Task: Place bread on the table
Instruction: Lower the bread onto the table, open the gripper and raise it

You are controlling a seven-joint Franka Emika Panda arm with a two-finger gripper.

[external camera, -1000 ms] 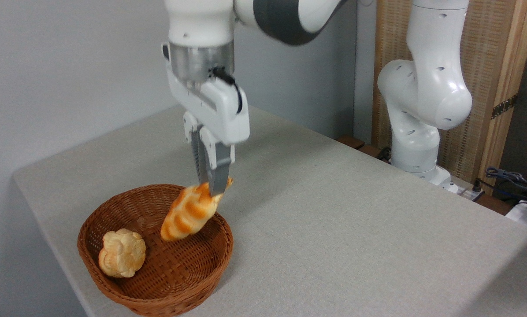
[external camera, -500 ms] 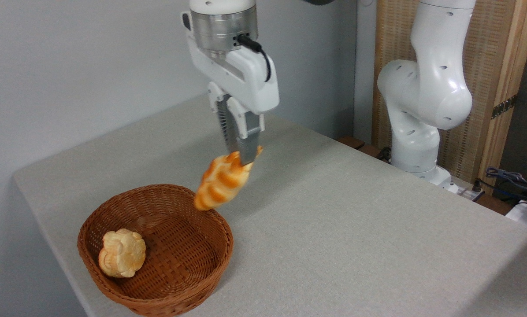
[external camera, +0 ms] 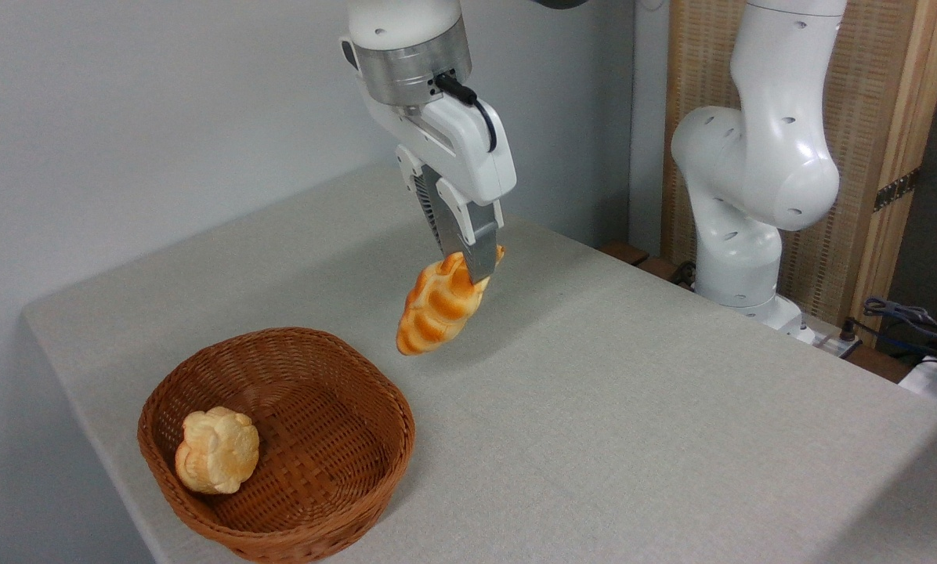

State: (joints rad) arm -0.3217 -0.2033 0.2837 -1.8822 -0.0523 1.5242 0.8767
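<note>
We see even, bright, diffuse light. Soft shadow lies on the table (external camera: 594, 407) below the gripper (external camera: 468, 262). Slight glare on the arm above it. Focus sharp, no blur.

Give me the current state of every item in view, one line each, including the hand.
hand: opening slightly, still holding the bread, pointing down above the table.
bread: held by its upper end, hanging tilted in the air, clear of the basket.
basket: upright on the table, holding only the bun.
bun: lying in the basket against its left wall.
table: the bread is not on it yet.
</note>
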